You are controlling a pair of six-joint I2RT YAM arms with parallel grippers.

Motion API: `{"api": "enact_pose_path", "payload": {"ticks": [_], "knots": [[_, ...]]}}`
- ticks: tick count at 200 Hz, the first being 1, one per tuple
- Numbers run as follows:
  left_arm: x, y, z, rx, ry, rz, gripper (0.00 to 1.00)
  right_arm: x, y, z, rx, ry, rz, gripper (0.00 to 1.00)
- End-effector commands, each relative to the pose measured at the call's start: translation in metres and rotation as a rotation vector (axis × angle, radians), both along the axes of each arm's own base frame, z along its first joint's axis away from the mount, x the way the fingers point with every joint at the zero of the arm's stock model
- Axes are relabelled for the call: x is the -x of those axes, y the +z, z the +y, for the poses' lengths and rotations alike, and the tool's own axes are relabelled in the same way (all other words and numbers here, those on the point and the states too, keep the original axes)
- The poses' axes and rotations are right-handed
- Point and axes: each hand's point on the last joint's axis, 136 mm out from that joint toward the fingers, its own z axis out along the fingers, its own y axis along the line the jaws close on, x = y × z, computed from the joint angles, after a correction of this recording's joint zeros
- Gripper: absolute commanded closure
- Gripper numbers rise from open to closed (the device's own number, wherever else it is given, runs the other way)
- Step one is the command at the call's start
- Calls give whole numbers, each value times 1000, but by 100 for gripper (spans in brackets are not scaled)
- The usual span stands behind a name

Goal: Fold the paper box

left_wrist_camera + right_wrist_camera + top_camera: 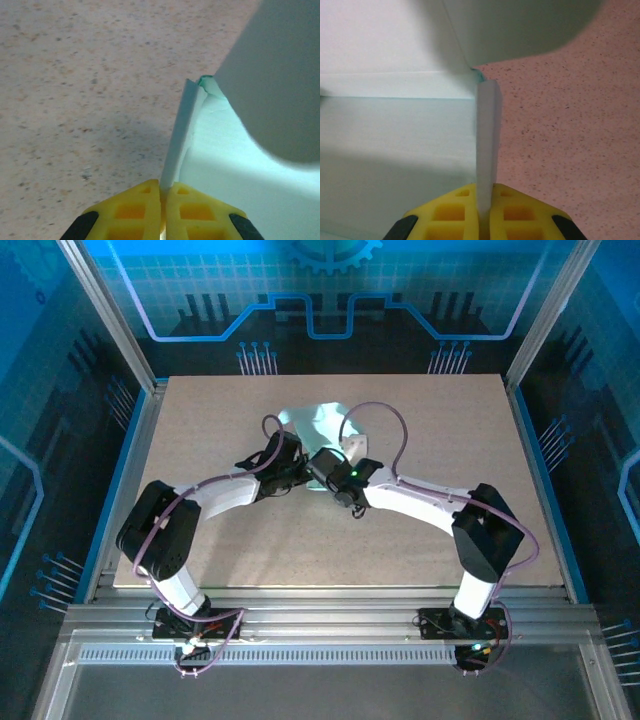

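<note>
Near the middle of the top external view, a little above centre, the paper box (318,425) sits on the speckled beige table (200,540) as a pale mint shape, partly raised off the flat. Both arms reach in from the lower corners of the frame and meet just below it. The left gripper (298,458) comes from the lower left and the right gripper (328,464) from the lower right, the two heads close beside each other at the near edge of the card. A purple cable (385,410) loops up from the right arm past the right side of the box.

At the bottom centre of the left wrist view, the left gripper (162,192) has its yellow fingers (135,210) pressed together. A thin upright flap of the paper box (180,135) is pinched between them. The flap rises from the jaws toward the centre of the frame and ends at a small greenish corner. More mint card spreads across the lower right, and a blurred grey-white panel covers the upper right. The table (75,75) takes up the left half.

Low in the right wrist view, the right gripper (486,197) is likewise closed tight, its yellow fingers (450,212) nipping a narrow standing flap of the paper box (487,140) seen edge-on. Pale card panels lie to the left of that flap with a straight crease running across them. Another blurred panel hangs across the top, and the table (570,125) shows on the right.
</note>
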Motion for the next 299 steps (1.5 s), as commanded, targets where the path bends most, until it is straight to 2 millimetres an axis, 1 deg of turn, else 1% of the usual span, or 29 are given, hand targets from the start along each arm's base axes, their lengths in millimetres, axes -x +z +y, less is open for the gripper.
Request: {"api": "enact_pose_path", "payload": {"ticks": [1,18,38,56,82,102,107,116,129,152,164,189,210,228,239,261,266,283,299], "knots": [[-7,-5,4,-99,32,-4,96,6,24,71,-197,88,-72,100],[-5,-11,20,-181,75,17,97,5,20,68,-175,51,-62,100],[-5,-10,32,-246,101,14,98,5,12,65,-190,29,-43,100],[-4,-6,34,-258,104,16,99,5,0,68,-244,23,-8,100],[-5,-3,32,-248,94,15,100,6,-28,68,-332,-2,81,100],[-4,-2,31,-243,86,13,99,7,-38,68,-381,-5,115,100],[-4,-2,29,-231,80,10,97,6,-40,69,-398,-4,123,100],[-4,-1,27,-210,73,9,90,5,-43,68,-421,0,135,100],[-4,-1,24,-184,62,7,83,5,-45,66,-432,0,147,100],[-3,1,26,-168,49,5,76,4,-51,58,-433,-6,166,100],[-2,3,28,-162,47,2,69,3,-53,52,-439,-17,177,100],[0,10,30,-159,32,-10,57,0,-55,46,-445,-24,186,100],[4,16,32,-176,9,-19,51,-2,-58,42,-440,-30,198,100],[8,22,33,-166,-17,-19,48,-4,-62,39,-447,-36,216,100],[11,28,34,-141,-28,-25,46,-5,-67,36,-458,-41,234,100],[20,42,36,-83,-64,-49,38,-8,-76,30,-482,-55,263,100],[23,42,38,-77,-68,-50,36,-9,-77,27,-486,-59,267,100],[31,56,45,-51,-77,-81,29,-11,-80,21,-496,-66,274,100],[38,68,54,-31,-67,-104,26,-13,-80,15,-505,-68,274,100]]}}
